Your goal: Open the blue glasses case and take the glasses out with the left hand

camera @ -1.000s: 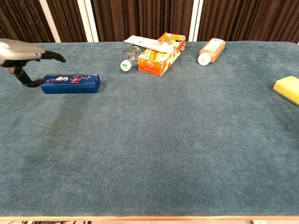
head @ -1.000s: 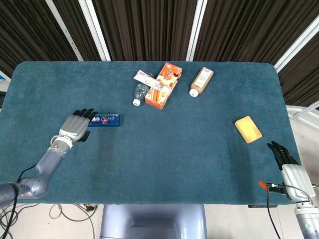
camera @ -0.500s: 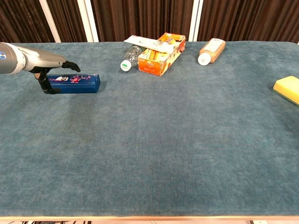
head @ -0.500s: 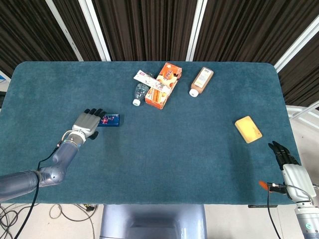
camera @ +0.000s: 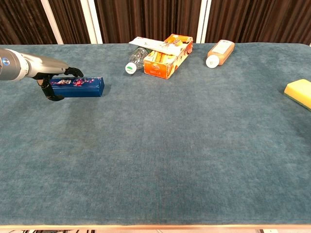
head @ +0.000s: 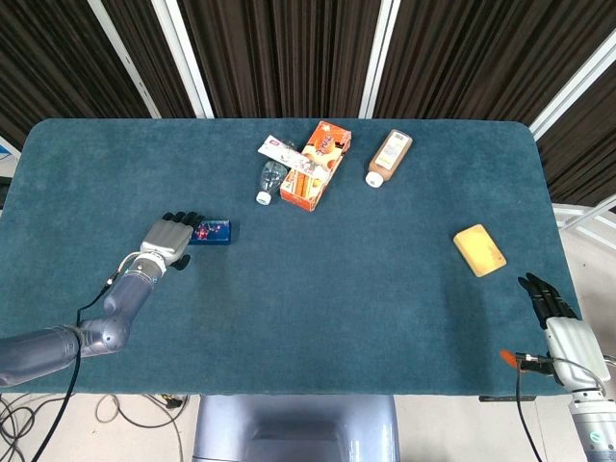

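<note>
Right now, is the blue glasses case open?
No, the blue glasses case lies closed on the table, with the left robot hand at its end.

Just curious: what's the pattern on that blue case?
Small pink and white flowers on the dark blue case; clearest in the chest view.

Head view: camera high above the near edge, pitched steeply down, far enough back to take in the whole tabletop [head: 385, 289], the dark curtain beyond its 12 o'clock edge and floor past its 3 o'clock side. Chest view: camera low, just above the near edge, facing 12 o'clock at a shallow angle; closer in, so the tabletop fills the frame and its 9 and 3 o'clock edges are cut off. Shared: the blue glasses case [head: 214, 231] [camera: 77, 87] at 9 o'clock, the orange carton [head: 315, 164] [camera: 167, 56] at 12, the yellow sponge [head: 479, 249] [camera: 299, 92] at 3.
</note>
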Available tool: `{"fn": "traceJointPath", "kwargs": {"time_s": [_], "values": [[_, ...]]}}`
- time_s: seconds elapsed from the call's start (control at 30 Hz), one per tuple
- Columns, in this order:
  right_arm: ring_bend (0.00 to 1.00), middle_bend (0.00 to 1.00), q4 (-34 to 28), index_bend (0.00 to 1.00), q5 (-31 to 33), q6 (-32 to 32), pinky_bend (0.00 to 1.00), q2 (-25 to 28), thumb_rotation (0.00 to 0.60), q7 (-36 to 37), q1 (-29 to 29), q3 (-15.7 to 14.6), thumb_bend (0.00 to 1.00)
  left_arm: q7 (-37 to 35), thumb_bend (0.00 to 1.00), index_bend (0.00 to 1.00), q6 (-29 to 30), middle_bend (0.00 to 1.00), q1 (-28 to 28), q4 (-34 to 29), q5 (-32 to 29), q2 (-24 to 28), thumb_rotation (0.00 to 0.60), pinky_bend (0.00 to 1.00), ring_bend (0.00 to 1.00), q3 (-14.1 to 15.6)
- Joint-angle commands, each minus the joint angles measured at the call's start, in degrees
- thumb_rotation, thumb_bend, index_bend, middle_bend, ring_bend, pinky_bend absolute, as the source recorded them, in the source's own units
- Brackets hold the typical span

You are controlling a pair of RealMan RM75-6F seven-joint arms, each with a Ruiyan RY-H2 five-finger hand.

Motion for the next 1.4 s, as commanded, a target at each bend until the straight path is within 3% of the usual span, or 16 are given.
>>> {"fn": "traceJointPath", "kwargs": {"time_s": [0.03,0.8,1.03,1.4], "values": [[0.0,0.0,0.0,0.0,0.0,0.0,0.19,0.0,0.6,0.1,0.0,0.0,0.13,-0.5,0.42,0.0,0.3,0.0,0.2,-1.4,0.6,0.6,0.6,0.09,0.0,0.5],[0.0,0.0,-0.1,0.0,-0.8,0.7,0.19,-0.1,0.6,-0.3,-0.3,-0.1,0.13,-7.2,0.42,0.0,10.3,0.0,9.9,-20.3,11.2,11.0,0.6,0.1,0.0,5.5],[0.0,0.0,0.0,0.0,-0.9,0.9,0.19,-0.1,0.6,-0.2,-0.3,-0.1,0.13,-8.8,0.4,0.0,12.6,0.0,11.9,-20.4,13.7,11.7,0.6,0.09,0.0,4.6],[0.0,0.0,0.1,0.0,-1.2,0.8,0.19,0.0,0.6,0.1,-0.3,-0.2,0.13,-7.1,0.26,0.0,23.3,0.01,15.9,-21.2,15.1,10.0,0.6,0.09,0.0,1.2]]}}
